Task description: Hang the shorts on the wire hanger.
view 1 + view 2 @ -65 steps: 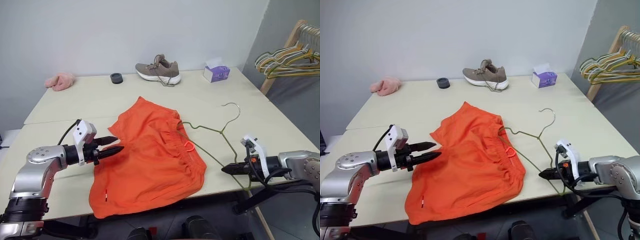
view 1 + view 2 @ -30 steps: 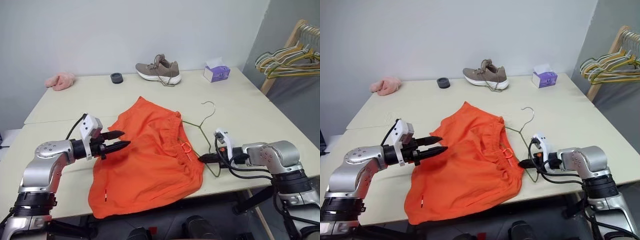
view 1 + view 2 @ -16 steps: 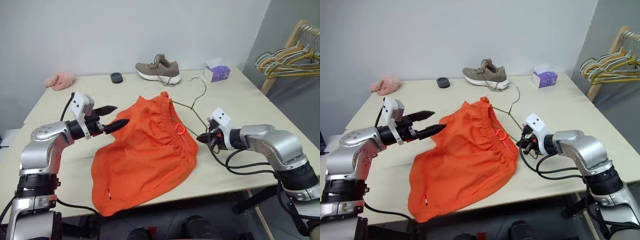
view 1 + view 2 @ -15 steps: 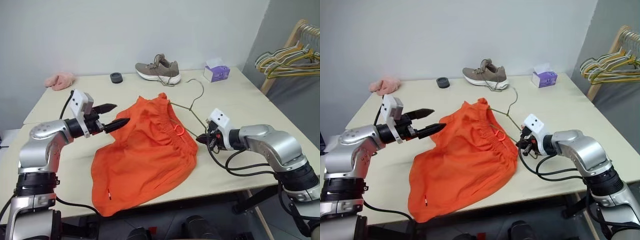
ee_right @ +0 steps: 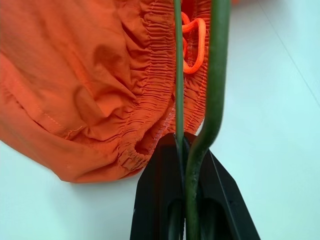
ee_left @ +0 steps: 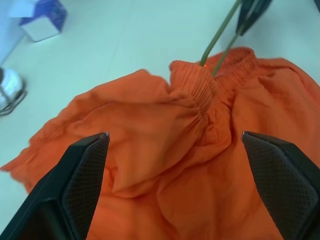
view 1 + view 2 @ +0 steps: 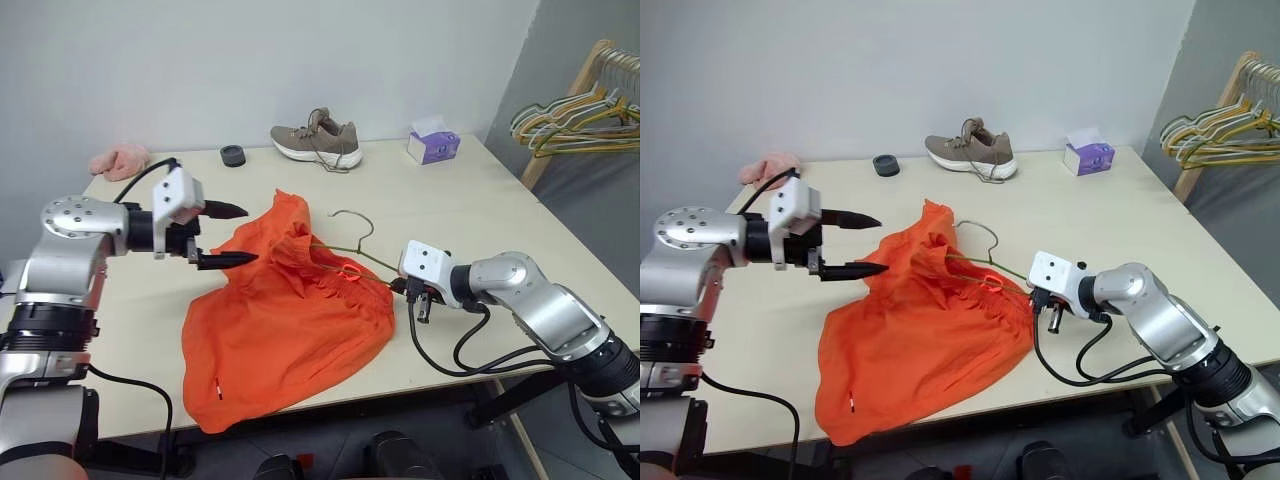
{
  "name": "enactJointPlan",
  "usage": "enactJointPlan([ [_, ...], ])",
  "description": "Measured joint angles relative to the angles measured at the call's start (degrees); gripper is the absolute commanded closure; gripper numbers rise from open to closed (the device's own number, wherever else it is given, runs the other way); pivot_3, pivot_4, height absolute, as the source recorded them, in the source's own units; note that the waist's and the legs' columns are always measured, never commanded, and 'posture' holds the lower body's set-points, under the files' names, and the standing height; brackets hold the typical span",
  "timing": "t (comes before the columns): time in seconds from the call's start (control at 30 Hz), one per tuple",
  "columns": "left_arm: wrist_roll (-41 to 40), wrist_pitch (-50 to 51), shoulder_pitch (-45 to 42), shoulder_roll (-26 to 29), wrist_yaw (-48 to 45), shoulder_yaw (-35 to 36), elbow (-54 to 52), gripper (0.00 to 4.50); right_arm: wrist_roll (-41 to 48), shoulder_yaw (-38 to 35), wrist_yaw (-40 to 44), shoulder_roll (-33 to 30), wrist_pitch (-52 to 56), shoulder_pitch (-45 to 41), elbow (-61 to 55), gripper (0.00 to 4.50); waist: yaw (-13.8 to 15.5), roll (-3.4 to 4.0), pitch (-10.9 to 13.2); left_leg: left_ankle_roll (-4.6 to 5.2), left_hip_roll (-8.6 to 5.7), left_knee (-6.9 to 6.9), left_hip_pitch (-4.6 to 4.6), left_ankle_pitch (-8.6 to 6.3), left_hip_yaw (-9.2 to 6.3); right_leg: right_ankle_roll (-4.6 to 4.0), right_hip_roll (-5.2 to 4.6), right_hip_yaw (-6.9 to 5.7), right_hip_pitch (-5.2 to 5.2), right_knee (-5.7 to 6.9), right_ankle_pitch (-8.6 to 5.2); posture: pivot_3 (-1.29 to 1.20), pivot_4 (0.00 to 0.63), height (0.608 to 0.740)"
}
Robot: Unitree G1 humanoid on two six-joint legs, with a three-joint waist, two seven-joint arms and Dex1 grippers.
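Observation:
The orange shorts [image 7: 285, 315] lie bunched on the table [image 7: 500, 215], their far edge raised into a peak. The olive wire hanger [image 7: 352, 222] runs from my right gripper into the waistband, with its hook above the fabric. My right gripper [image 7: 403, 288] is shut on the hanger's wire at the shorts' right edge. The right wrist view shows one wire [image 5: 216, 75] clamped between its fingers and the other passing over them, beside the gathered waistband and the orange drawcord loop [image 5: 192, 47]. My left gripper [image 7: 250, 235] hovers at the shorts' left side, open wide with nothing between its fingers [image 6: 82, 170].
Along the back of the table are a brown shoe [image 7: 318, 140], a purple tissue box [image 7: 433, 146], a small black round object [image 7: 233, 155] and a pink fluffy cloth [image 7: 120, 160]. A wooden rack with bunched yellow and green hangers [image 7: 575, 115] stands at the right.
My left gripper rose and opened wide. My right gripper rolled and shifted left with the hanger, swinging its hook toward the shorts. The shorts' far edge rose into a peak.

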Motion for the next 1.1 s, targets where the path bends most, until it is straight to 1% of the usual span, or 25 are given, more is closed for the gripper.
enactJointPlan([
  [0.2, 1.0, -1.7, -1.2, -3.3, -0.5, -1.9, 1.5, 0.02, -2.9, 0.5, 1.6, 0.6, -1.7, -0.3, -1.2, 4.5, -0.2, 0.0, 0.0, 0.0, 0.01, 0.03, 0.01, 0.0, -0.01, 0.0, 0.0, 0.02, 0.0, 0.03, 0.0, -0.21, 0.0, 0.74],
  [0.37, 2.1, -2.0, 0.2, -3.3, -2.3, -3.3, 1.2, 0.02, -3.4, 0.5, 2.9, 1.8, -1.5, -1.8, -1.3, 4.5, -0.5, 0.0, 0.0, 0.0, 0.03, 0.02, 0.01, 0.0, -0.04, 0.0, 0.01, 0.02, 0.0, 0.05, 0.0, -0.21, 0.0, 0.74],
  [0.6, 4.7, -4.1, 0.3, -3.2, -2.4, -4.2, 1.9, 0.02, -3.4, 0.5, 4.1, 2.9, -1.1, -2.9, -2.5, 4.5, -0.4, -0.01, 0.0, 0.0, 0.0, 0.06, 0.0, 0.0, -0.06, 0.0, -0.01, 0.01, 0.02, 0.05, 0.0, -0.21, 0.0, 0.74],
  [0.7, 5.3, -4.5, 0.3, -3.4, -2.5, -4.5, 2.2, 0.62, -3.5, 0.5, 4.2, 3.1, -0.9, -3.5, -2.8, 4.5, -0.4, -0.01, 0.0, 0.0, 0.0, 0.06, 0.0, 0.0, -0.06, 0.0, -0.01, 0.01, 0.02, 0.05, 0.0, -0.21, 0.0, 0.74],
  [0.77, 5.3, -4.2, 0.3, -3.8, -2.3, -4.5, 2.2, 1.18, -3.7, 0.5, 4.3, 3.4, -0.7, -3.8, -3.3, 4.5, -0.3, -0.01, 0.0, 0.0, 0.01, 0.06, 0.0, 0.0, -0.06, 0.0, -0.02, 0.01, 0.02, 0.05, 0.0, -0.21, 0.0, 0.74],
  [0.8, 5.3, -4.1, 0.3, -4.0, -2.3, -4.5, 2.2, 1.57, -3.9, 0.5, 4.4, 3.6, -0.7, -3.9, -3.5, 4.5, -0.3, -0.01, 0.0, 0.0, 0.01, 0.06, 0.0, 0.0, -0.07, 0.0, -0.01, 0.02, 0.02, 0.05, 0.0, -0.2, 0.0, 0.74],
  [0.87, 5.3, -4.0, 0.3, -4.0, -2.3, -4.5, 2.2, 2.16, -4.3, 0.6, 4.5, 4.1, -0.6, -3.9, -3.7, 4.5, -0.3, -0.01, 0.0, 0.0, 0.01, 0.06, 0.0, 0.0, -0.07, 0.0, -0.01, 0.02, 0.02, 0.06, 0.0, -0.2, 0.0, 0.74],
  [0.9, 5.3, -3.9, 0.3, -4.0, -2.3, -4.5, 2.1, 2.57, -4.6, 0.6, 4.5, 4.2, -0.6, -3.9, -3.8, 4.5, -0.3, -0.01, 0.0, 0.0, 0.01, 0.06, 0.0, 0.0, -0.07, 0.0, -0.01, 0.01, 0.02, 0.06, 0.01, -0.2, 0.0, 0.74],
  [1.0, 5.1, -3.4, 0.3, -4.2, -2.3, -4.5, 2.1, 3.41, -5.1, 0.8, 4.6, 4.3, -0.7, -3.9, -3.8, 4.5, -0.3, -0.01, 0.0, 0.0, 0.01, 0.06, 0.0, 0.0, -0.08, 0.0, -0.01, 0.01, 0.02, 0.06, 0.01, -0.2, 0.0, 0.74],
  [1.03, 5.1, -3.1, 0.3, -4.4, -2.3, -4.5, 2.1, 3.79, -5.3, 0.9, 4.7, 4.3, -0.9, -3.9, -3.8, 4.5, -0.3, -0.01, 0.0, 0.0, 0.0, 0.06, 0.0, 0.0, -0.08, 0.0, -0.01, 0.01, 0.02, 0.06, 0.01, -0.2, 0.0, 0.74],
  [1.1, 5.1, -3.1, 0.7, -4.5, -3.1, -4.7, 1.9, 4.34, -5.9, 0.8, 4.7, 4.3, -1.4, -3.9, -3.7, 4.5, -0.3, -0.01, 0.0, 0.0, 0.0, 0.06, 0.01, 0.0, -0.07, -0.01, -0.01, 0.01, 0.02, 0.06, 0.01, -0.2, 0.003, 0.74],
])
